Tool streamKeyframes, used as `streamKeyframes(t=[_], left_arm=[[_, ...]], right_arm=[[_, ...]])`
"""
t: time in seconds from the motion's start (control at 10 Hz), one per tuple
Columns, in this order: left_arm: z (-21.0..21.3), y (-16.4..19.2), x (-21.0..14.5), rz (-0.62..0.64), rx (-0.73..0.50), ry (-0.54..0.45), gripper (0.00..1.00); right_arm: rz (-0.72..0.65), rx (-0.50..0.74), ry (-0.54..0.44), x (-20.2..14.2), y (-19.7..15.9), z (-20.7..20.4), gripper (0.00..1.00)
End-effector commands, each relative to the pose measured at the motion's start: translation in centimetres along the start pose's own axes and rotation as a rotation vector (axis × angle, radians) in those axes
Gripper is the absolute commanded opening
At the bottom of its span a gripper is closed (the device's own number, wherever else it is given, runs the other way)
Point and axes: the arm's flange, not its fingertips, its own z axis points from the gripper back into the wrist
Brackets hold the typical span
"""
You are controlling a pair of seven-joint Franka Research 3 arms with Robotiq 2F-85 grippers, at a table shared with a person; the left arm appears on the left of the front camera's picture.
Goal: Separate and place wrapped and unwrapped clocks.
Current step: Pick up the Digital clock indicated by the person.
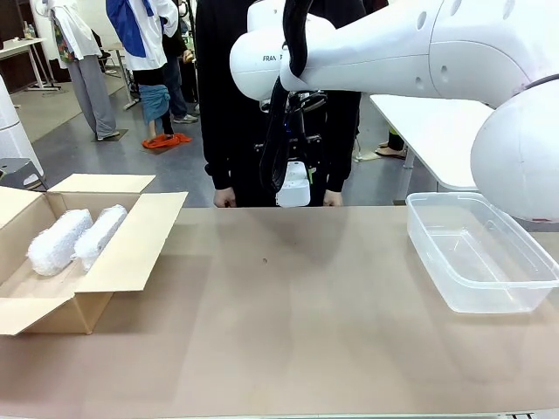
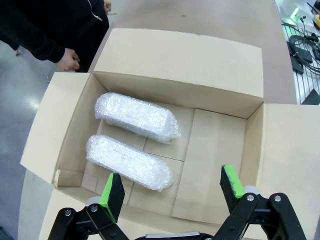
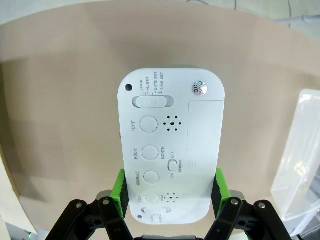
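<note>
Two wrapped clocks, oblong bubble-wrap bundles (image 2: 137, 117) (image 2: 129, 162), lie side by side in the open cardboard box (image 2: 175, 65). My left gripper (image 2: 172, 187) hovers open above them, with nothing between its green pads. In the front view the same bundles (image 1: 57, 243) (image 1: 100, 234) rest in the box (image 1: 131, 253) at the table's left. The unwrapped clock (image 3: 170, 145), a flat white plastic one, shows its buttoned back. My right gripper (image 3: 169, 187) is shut on its lower sides. In the front view it hangs in that gripper (image 1: 293, 175) above the table's far edge.
A clear plastic bin (image 1: 480, 253) stands empty at the table's right; its wall (image 3: 300, 150) shows in the right wrist view. A person in black (image 1: 271, 87) stands at the far side, hands (image 1: 224, 199) near the edge. The right arm spans the upper picture.
</note>
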Motion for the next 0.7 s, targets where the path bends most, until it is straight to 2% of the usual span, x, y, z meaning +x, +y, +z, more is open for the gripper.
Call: streamKeyframes(t=[0.0, 0.6], left_arm=[[0.12, -0.04, 0.02, -0.005, 0.000, -0.012, 1.00], [0.12, -0.04, 0.02, -0.005, 0.000, -0.012, 1.00]], right_arm=[[0.001, 0.002, -0.005, -0.05, -0.04, 0.10, 0.38], [0.001, 0.002, -0.005, -0.05, -0.04, 0.10, 0.38]])
